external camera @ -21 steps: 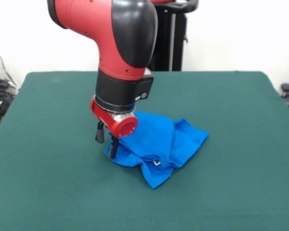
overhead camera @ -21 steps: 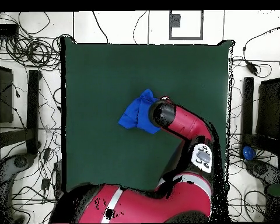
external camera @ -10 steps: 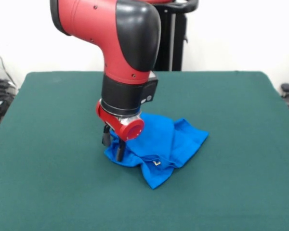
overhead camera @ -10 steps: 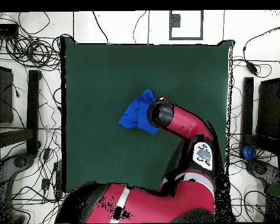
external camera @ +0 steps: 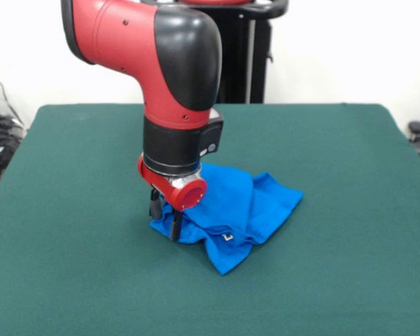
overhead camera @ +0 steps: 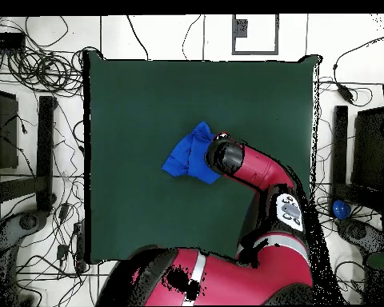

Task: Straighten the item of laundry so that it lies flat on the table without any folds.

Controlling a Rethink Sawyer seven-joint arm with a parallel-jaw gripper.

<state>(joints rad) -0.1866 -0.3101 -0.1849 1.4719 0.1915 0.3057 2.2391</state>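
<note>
On felt table point(external camera: 350, 182): rumpled blue tee point(external camera: 241, 206).

A robotics lab: a red and black robot arm point(external camera: 175, 91) works over a green felt surface point(overhead camera: 147, 104) ringed by loose cables point(overhead camera: 43, 68) and black equipment stands point(overhead camera: 45, 152) on a white tiled floor point(overhead camera: 171, 36).

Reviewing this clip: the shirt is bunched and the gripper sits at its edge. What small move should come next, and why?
Probably close on the cloth edge, then draw it outward. In the front view the gripper is down at the left edge of the crumpled blue T-shirt, fingers apparently apart with no cloth visibly pinched. The shirt lies in overlapping folds, and bare table stretches beyond that edge, leaving room to spread it.
</note>
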